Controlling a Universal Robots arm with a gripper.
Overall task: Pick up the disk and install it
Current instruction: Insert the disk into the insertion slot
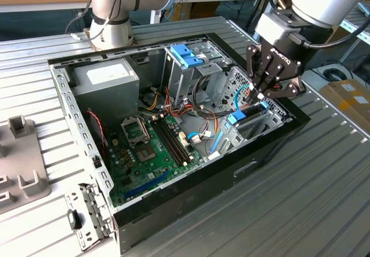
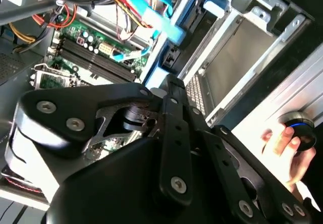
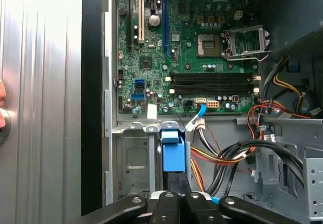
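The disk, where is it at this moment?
In the exterior view the disk stands on edge in the drive bay at the exterior view's right of the open computer case, directly under the gripper, beside the motherboard.

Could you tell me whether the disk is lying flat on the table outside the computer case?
No, the disk stands on edge inside the case, under the gripper.

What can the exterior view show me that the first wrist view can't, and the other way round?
The exterior view alone takes in the whole open computer case, its grey power supply box and the arm's base. The first wrist view alone gives a straight-on look at the empty processor socket. Both share the green motherboard and the gripper over the blue-framed disk.
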